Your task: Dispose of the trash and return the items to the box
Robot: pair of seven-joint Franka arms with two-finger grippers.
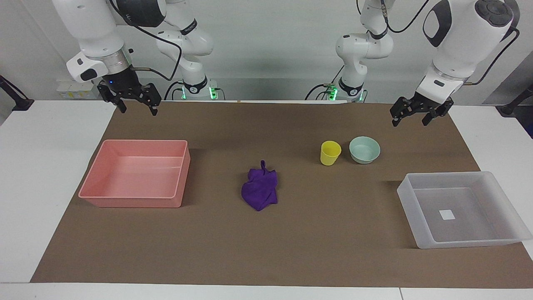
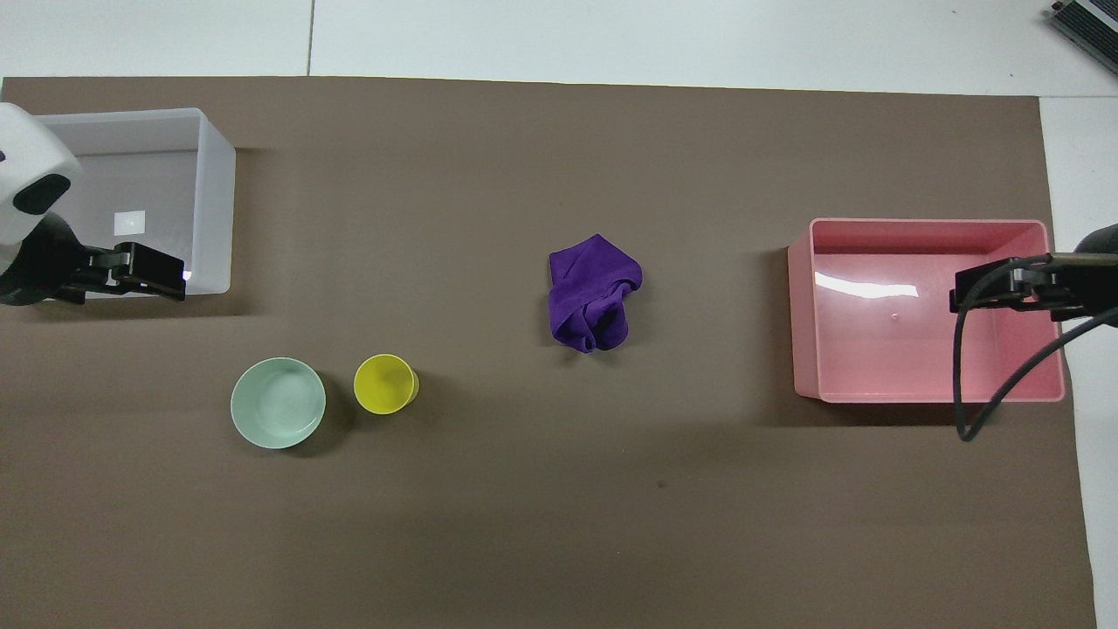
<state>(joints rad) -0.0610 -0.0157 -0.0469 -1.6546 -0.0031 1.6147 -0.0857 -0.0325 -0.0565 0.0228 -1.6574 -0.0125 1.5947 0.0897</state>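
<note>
Nearest the camera, toward my left arm's end of the desk, sits the translucent box [image 1: 460, 210]. Nearer me stand the yellow cup [image 1: 330, 153] and mint bowl [image 1: 364, 149], side by side. My left fingers [image 1: 419, 116] and right fingers [image 1: 134, 104] hang spread, raised by my desk edge, well apart from both.

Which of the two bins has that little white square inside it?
The translucent whitish bin, at the left arm's end of the table, has the white square on its floor. The opaque pink bin shows only a bare floor.
</note>
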